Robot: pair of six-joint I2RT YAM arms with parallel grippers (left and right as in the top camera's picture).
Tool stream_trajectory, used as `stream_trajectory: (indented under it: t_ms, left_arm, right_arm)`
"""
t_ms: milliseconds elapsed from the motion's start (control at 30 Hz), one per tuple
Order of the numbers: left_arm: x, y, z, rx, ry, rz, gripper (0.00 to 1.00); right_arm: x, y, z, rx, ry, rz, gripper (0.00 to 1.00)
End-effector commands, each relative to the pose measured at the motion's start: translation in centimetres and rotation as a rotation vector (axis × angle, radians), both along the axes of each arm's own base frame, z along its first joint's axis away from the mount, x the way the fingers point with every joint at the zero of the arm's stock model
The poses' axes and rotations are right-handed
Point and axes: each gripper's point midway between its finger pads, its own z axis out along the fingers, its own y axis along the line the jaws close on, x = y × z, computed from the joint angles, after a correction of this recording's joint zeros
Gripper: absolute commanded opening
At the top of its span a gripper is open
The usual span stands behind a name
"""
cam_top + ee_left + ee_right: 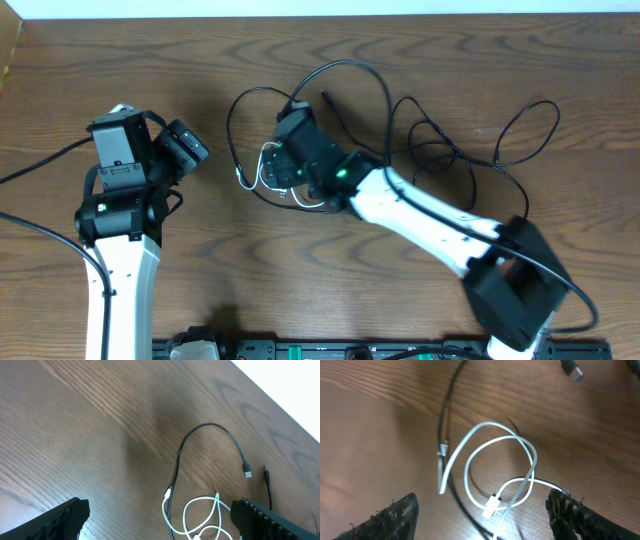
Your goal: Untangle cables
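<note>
The white cable (534,462) lies in small loops near the middle of the table (250,290). It crosses over the black cable (210,424). The right claw (482,497) hangs just over the white loops. Its two fingers are wide apart, one on each side, and it holds nothing. The black cable spreads in big loops to the right and stays well short of the far edge of the table. The left claw (160,505) is off to the left, apart from the cables. It is wide too and holds nothing. Plain wood lies between it and the white loops.
</note>
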Motion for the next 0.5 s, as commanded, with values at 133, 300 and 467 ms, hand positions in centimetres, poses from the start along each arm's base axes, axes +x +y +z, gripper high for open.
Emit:
stream_trajectory:
  t_ms: [133, 300, 467]
  left_arm:
    - [-0.1, 0.2, -0.9, -0.015, 0.042, 0.019, 0.96]
    - [-0.2, 0.2, -1.0, -0.015, 0.046, 0.019, 0.96]
    - [-0.2, 0.2, -1.0, -0.015, 0.047, 0.019, 0.96]
  right_arm:
    - [0.1, -0.3, -3.5, -0.062, 0.004, -0.177, 0.6]
    - [-0.2, 0.8, -4.4, 0.024, 0.07, -0.243, 0.65]
    - [-1.3, 4.3, -3.0, 0.188, 0.109, -0.215, 0.69]
